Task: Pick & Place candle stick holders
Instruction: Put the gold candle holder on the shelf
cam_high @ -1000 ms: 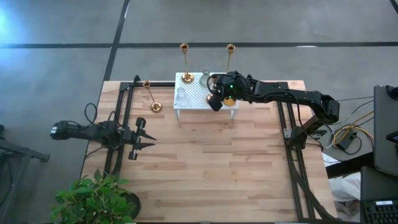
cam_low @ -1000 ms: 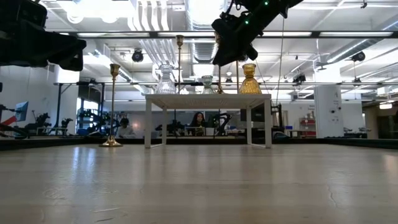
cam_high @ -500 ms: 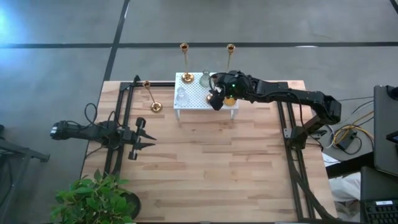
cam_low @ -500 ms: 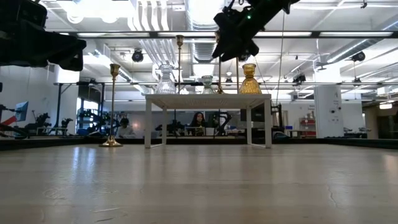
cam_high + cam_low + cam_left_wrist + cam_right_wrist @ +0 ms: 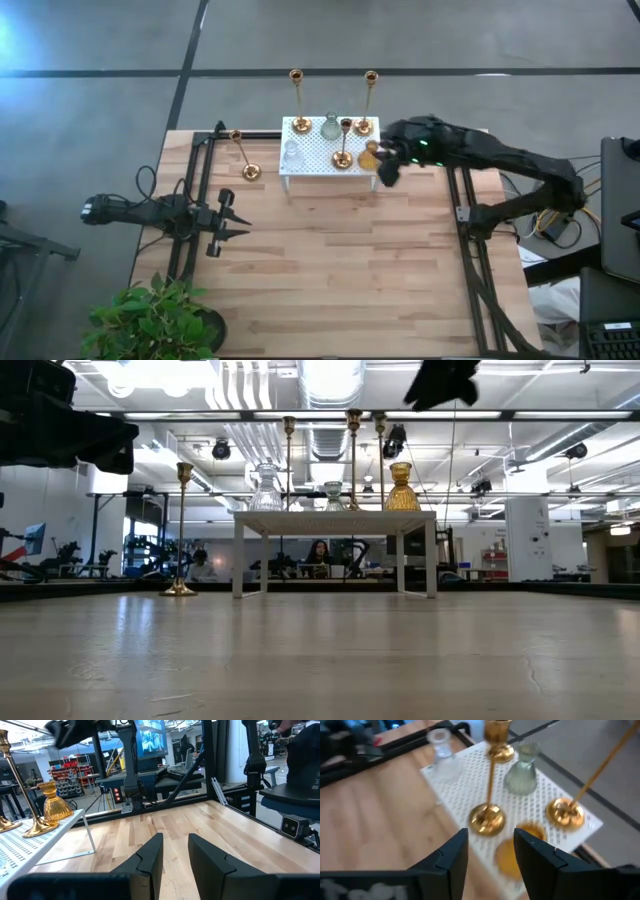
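Observation:
On the white perforated rack [image 5: 318, 162] stand several candle stick holders on their round bases. They are tall brass ones [image 5: 297, 100] [image 5: 370, 100], a thin-stemmed brass one [image 5: 343, 145] [image 5: 488, 795], a squat amber glass one [image 5: 369, 155] and two glass ones [image 5: 330, 127] [image 5: 291, 153]. Another brass holder [image 5: 243, 155] stands on the table left of the rack. My right gripper [image 5: 385, 172] [image 5: 490, 855] hangs open above the rack's right end, holding nothing. My left gripper [image 5: 226, 216] [image 5: 175, 860] rests open near the table's left edge.
Black frame rails [image 5: 470, 250] run along the table's left and right sides. A potted plant [image 5: 150, 320] sits at the near left corner. Bare wood [image 5: 340, 270] spreads in front of the rack.
My right gripper has come away from the thin-stemmed brass holder. It has risen and drawn back toward the table's right edge. The holder stays upright on the rack, now uncovered.

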Controlling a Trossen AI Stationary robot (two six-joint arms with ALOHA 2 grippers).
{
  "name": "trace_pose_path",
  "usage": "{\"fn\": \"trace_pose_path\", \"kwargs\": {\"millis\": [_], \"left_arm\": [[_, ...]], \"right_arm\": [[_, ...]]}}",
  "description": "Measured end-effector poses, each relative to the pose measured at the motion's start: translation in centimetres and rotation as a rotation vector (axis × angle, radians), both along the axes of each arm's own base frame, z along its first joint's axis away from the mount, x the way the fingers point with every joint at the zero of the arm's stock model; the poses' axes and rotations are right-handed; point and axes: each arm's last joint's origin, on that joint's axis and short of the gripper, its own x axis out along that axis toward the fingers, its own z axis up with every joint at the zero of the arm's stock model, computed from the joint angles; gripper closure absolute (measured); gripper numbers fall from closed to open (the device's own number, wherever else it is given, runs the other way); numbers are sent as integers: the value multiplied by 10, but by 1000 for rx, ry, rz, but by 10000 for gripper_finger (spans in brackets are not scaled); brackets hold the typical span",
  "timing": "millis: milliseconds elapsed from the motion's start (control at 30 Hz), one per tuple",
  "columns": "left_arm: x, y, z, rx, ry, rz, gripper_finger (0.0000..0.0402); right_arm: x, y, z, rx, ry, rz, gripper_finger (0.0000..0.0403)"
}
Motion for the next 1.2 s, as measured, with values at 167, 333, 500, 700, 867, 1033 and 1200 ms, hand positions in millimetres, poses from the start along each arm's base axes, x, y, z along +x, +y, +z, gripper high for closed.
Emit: {"fn": "trace_pose_path", "kwargs": {"millis": [167,333,500,700,867,1033,1200], "left_arm": [[0,0,0,0,0,0,305],[0,0,0,0,0,0,305],[0,0,0,0,0,1,305],[0,0,0,0,0,0,305],[0,0,0,0,0,0,305],[0,0,0,0,0,0,305],[0,0,0,0,0,0,305]], "right_arm": [[-39,22,11,39,-12,16,286],[-71,34,0,83,-32,42,354],[-101,44,-33,155,-78,64,391],[-124,51,-76,188,-337,176,395],[-131,58,-105,158,-584,396,395],[-132,59,-136,44,-651,483,395],[-134,60,-158,-107,-661,533,395]]}}
